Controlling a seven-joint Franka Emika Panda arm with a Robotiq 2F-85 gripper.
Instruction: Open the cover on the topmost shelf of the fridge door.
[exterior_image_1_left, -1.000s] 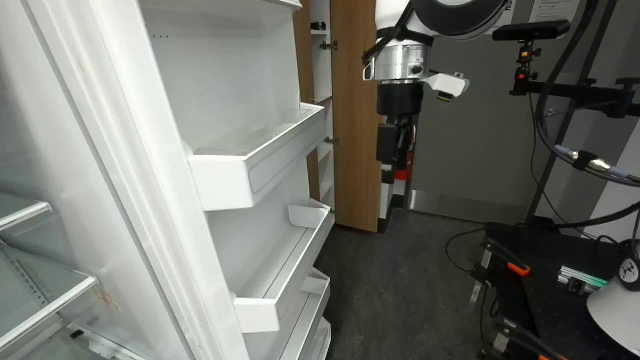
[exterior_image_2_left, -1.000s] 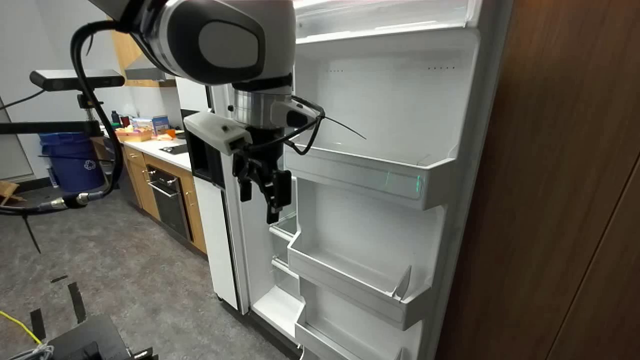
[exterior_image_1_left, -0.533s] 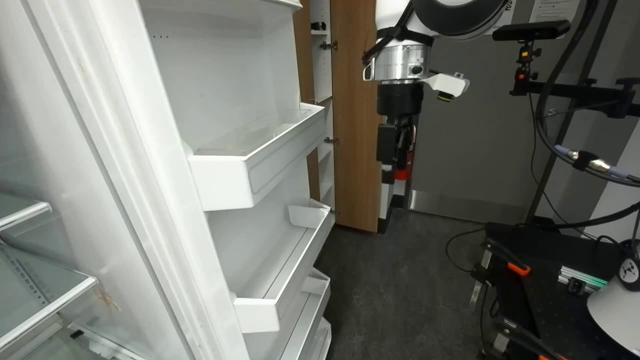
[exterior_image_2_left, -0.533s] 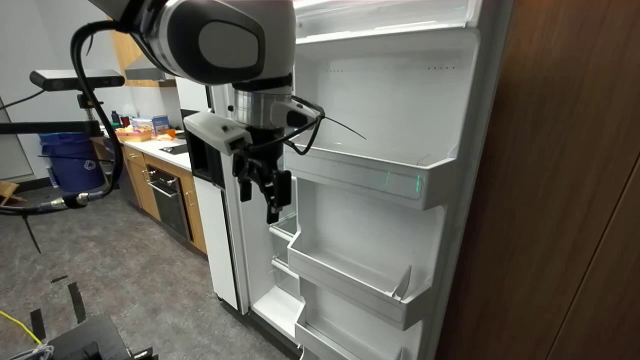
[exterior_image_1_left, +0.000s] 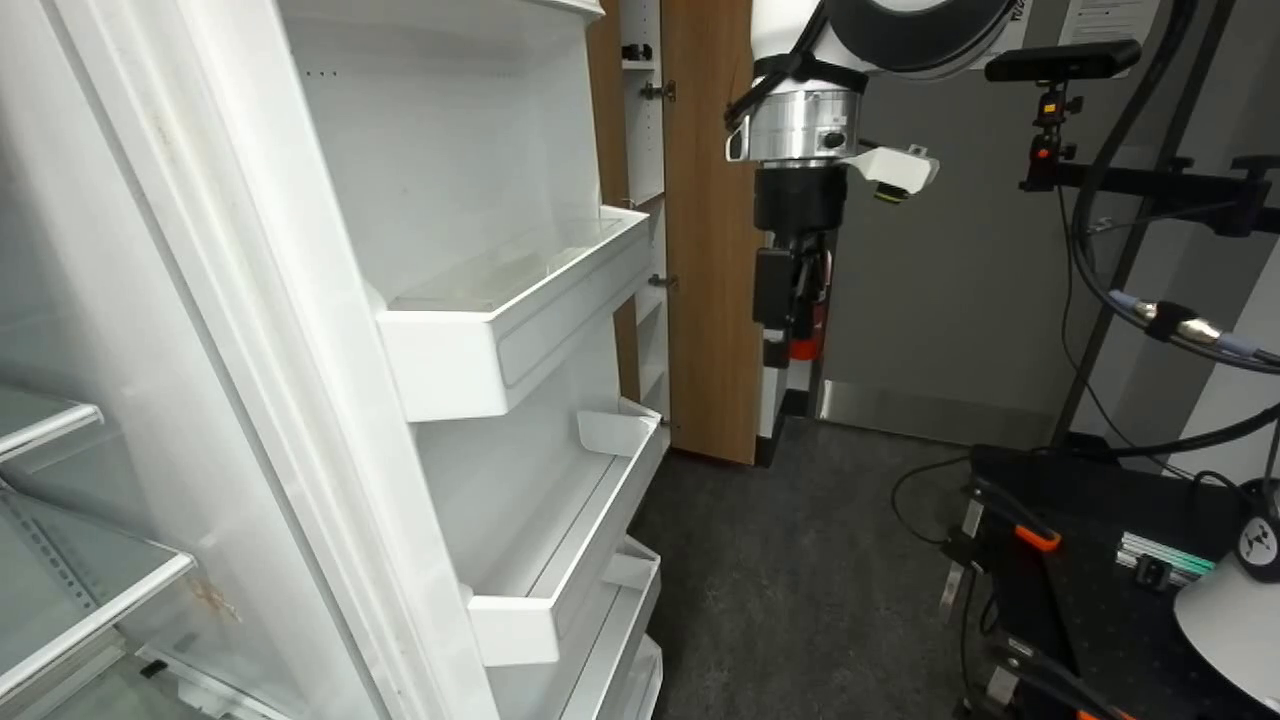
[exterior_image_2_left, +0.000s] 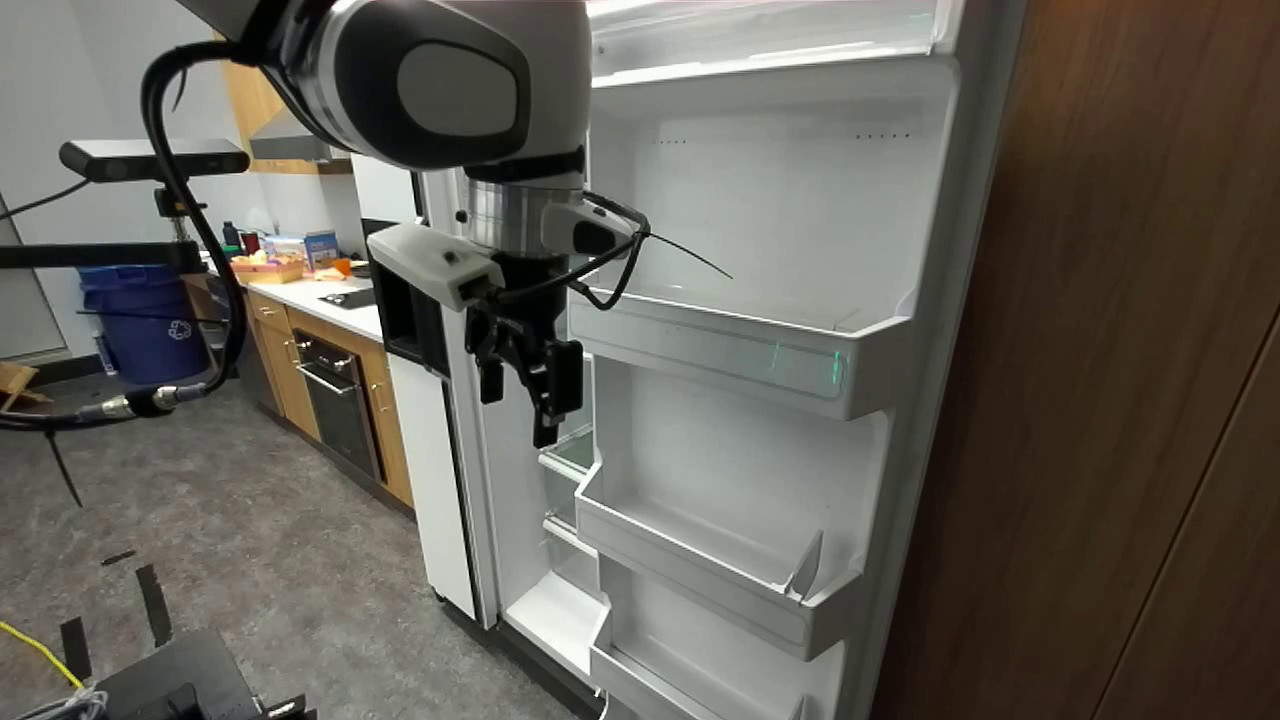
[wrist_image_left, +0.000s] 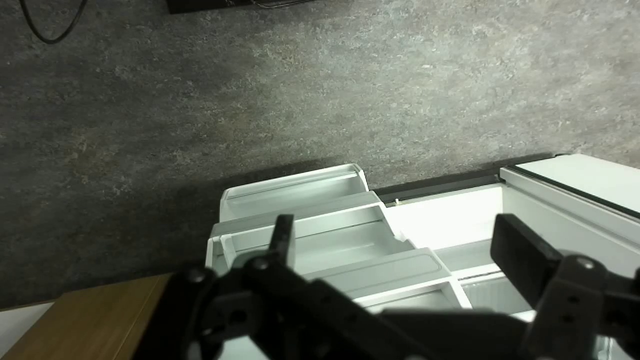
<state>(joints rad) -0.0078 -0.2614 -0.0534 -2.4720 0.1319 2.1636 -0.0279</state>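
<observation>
The white fridge door stands open in both exterior views, its inner side bearing several stacked white bins. A clear cover spans the topmost shelf at the top edge of an exterior view. Its upper part is cut off, and it looks lowered. My gripper points down in front of the door, well below the cover and beside an upper bin. It also shows in an exterior view, apart from the bins. In the wrist view my gripper is open with nothing between its fingers; door bins show beyond.
A brown wooden panel stands beside the fridge door. A wooden cabinet door is open behind it. The fridge interior has glass shelves. A black cart carries the robot base. A kitchen counter stands farther back.
</observation>
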